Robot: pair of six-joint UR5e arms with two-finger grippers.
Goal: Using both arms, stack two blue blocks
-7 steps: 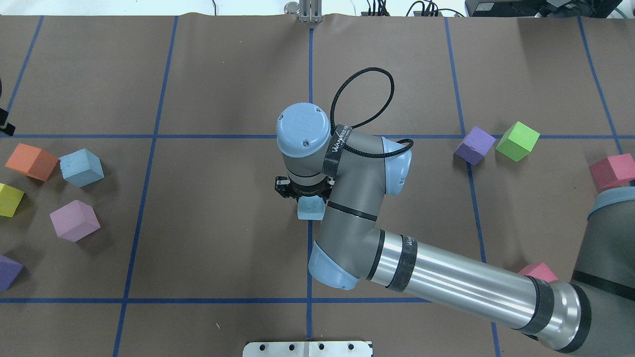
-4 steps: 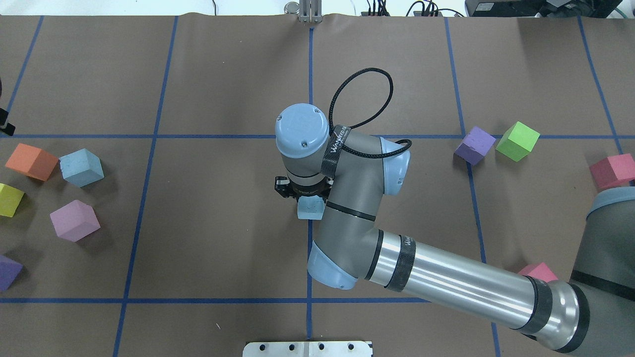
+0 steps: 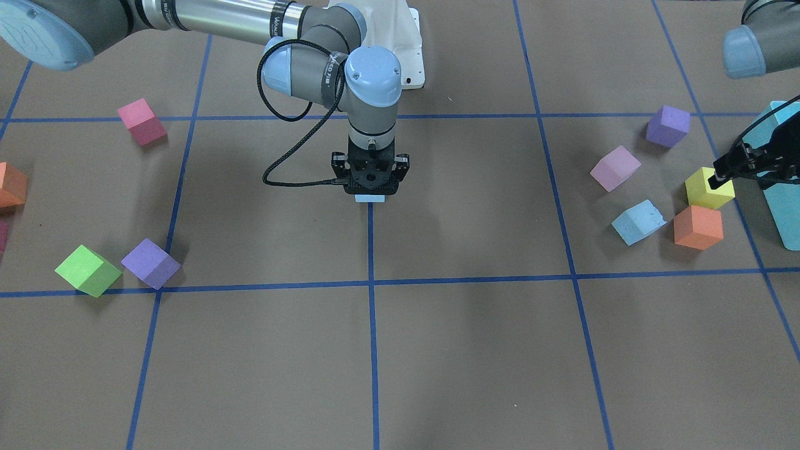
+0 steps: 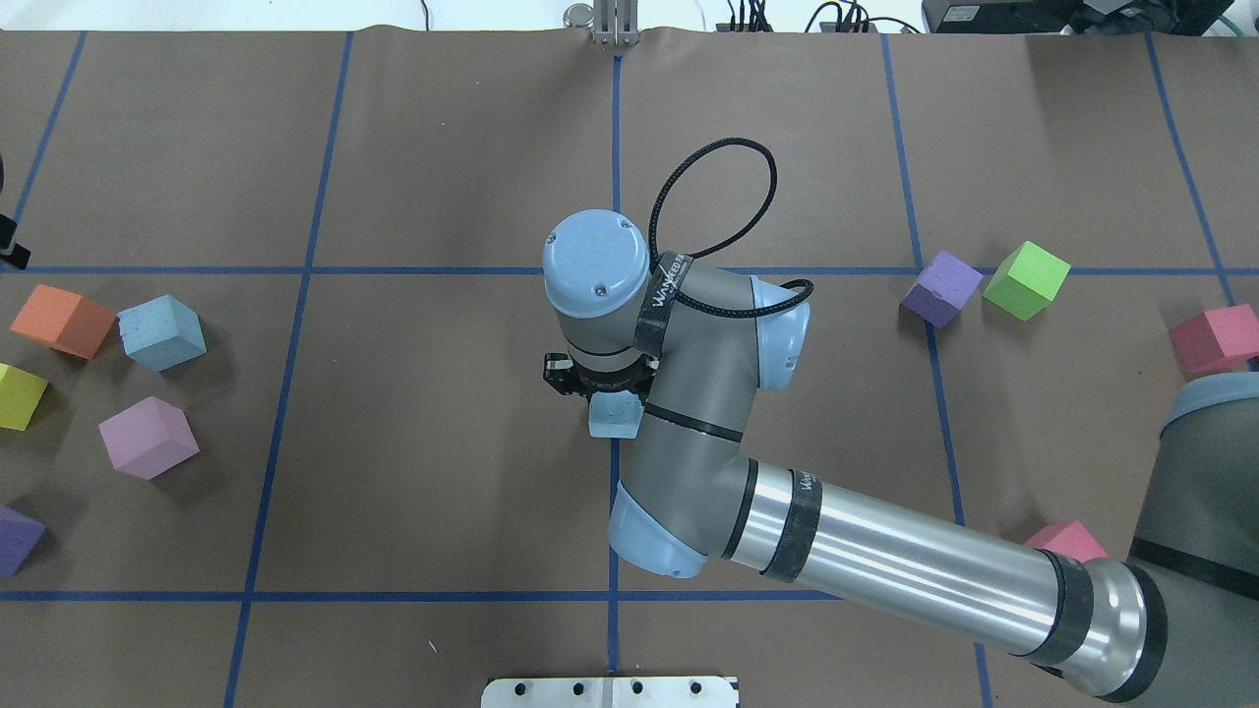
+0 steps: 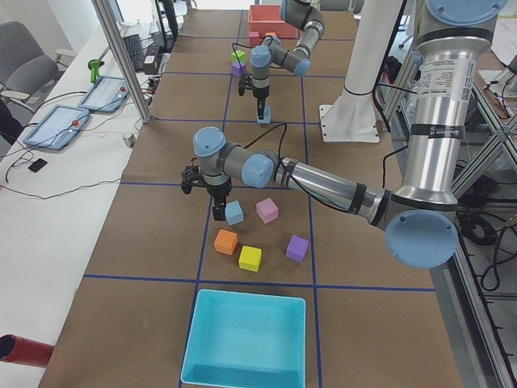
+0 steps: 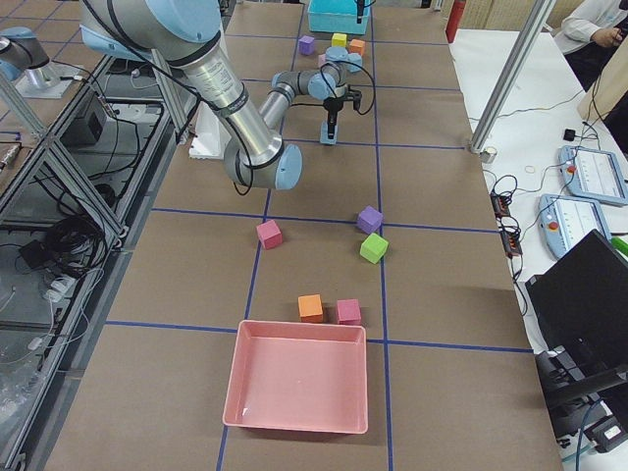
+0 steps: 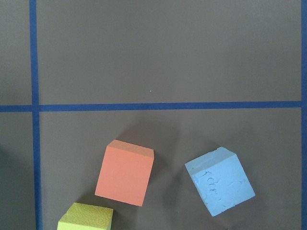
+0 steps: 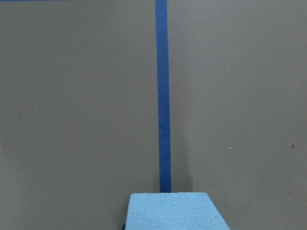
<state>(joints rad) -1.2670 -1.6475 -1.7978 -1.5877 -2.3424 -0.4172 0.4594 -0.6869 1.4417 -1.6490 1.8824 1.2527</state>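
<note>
One blue block (image 4: 614, 415) sits under my right gripper (image 4: 602, 385) on the table's centre line, and the gripper is opening around it. From the front, the right gripper (image 3: 370, 187) points straight down with only the block's lower edge (image 3: 370, 199) showing. The right wrist view catches its top (image 8: 175, 211) at the bottom edge. The other blue block (image 4: 161, 331) lies on the left side beside an orange cube (image 4: 62, 321); its pitted face (image 7: 219, 181) shows in the left wrist view. My left gripper (image 3: 719, 179) hovers close by it (image 5: 216, 213); I cannot tell if it is open or shut.
A yellow cube (image 4: 20, 395), a pink cube (image 4: 148, 437) and a purple cube (image 4: 18, 539) surround the left blue block. On the right lie purple (image 4: 941, 287), green (image 4: 1026, 280) and red-pink (image 4: 1216, 338) cubes. A teal bin (image 5: 242, 339) stands at the left end, a pink tray (image 6: 294, 383) at the right.
The right arm's wrist has barely moved. The blue block under it has stayed in the same spot. The other cubes have not moved.
</note>
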